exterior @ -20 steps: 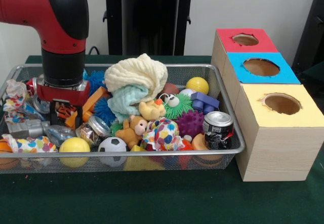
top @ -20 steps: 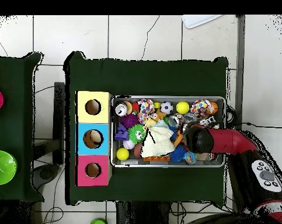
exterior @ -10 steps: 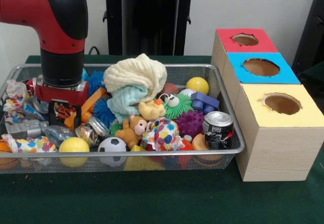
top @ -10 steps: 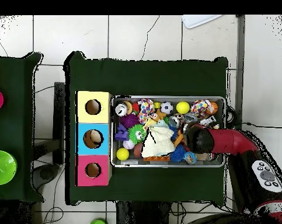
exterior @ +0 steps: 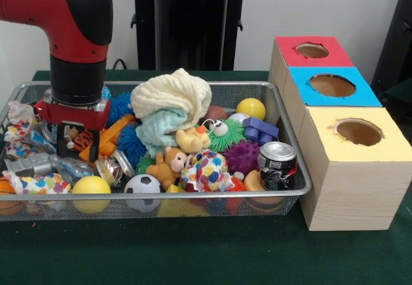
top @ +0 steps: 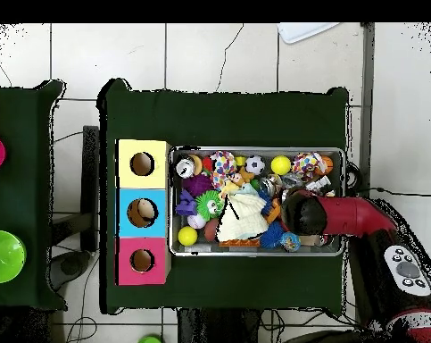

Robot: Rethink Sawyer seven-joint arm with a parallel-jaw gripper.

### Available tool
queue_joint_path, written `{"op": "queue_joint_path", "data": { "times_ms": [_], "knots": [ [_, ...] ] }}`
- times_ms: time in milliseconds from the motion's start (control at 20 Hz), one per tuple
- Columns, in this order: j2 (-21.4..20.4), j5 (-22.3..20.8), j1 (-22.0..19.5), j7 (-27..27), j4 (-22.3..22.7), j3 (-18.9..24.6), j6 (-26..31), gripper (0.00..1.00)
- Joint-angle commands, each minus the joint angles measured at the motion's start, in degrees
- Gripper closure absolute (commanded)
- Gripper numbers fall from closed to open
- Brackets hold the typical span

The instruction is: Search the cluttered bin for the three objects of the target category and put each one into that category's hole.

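Note:
My gripper (exterior: 78, 142) hangs over the left part of the wire bin (exterior: 193, 84), just above the clutter. It is open above a small orange-and-black striped toy (exterior: 80, 137). Beside it lie an orange block (exterior: 114, 132) and a blue spiky ball (exterior: 133, 141). To the right of the bin stands a box with a red hole (exterior: 312, 50), a blue hole (exterior: 332, 85) and a yellow hole (exterior: 358, 131). In the overhead view the red arm (top: 343, 214) covers the gripper and the bin's right end.
The bin also holds a cream cloth (exterior: 172, 95), two yellow balls (exterior: 251, 108) (exterior: 91, 187), a soccer ball (exterior: 142, 185), a teddy bear (exterior: 168, 165), a purple spiky ball (exterior: 243, 156) and a drink can (exterior: 277, 164). Green cloth (exterior: 193, 253) covers the table.
The gripper has risen a little and shifted left. The front yellow ball and the clear tin beside it have shifted a little.

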Motion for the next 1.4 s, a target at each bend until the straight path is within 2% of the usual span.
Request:
{"op": "queue_joint_path", "data": {
  "times_ms": [50, 300, 550, 750, 850, 1150, 1400],
  "knots": [
    [-3.4, -2.8, 3.0, -2.3, 1.6, -1.6, 3.8, 0.0],
    [-3.7, -2.7, 5.1, -2.0, 0.7, -2.8, 4.5, 0.0],
    [-4.8, -2.2, 5.2, -2.4, 1.7, -3.2, 4.0, 0.0],
    [-4.1, -4.7, 4.9, -5.1, 1.4, -2.2, 1.2, 0.0],
    [-4.1, -5.0, 4.1, -7.1, 0.9, -0.7, 0.5, 0.0],
    [-3.1, -7.2, -0.2, -20.0, -0.7, 7.5, 3.1, 0.0],
    [-3.1, -10.3, -1.8, -24.0, -2.0, 11.8, 3.6, 0.0]
  ]
}}
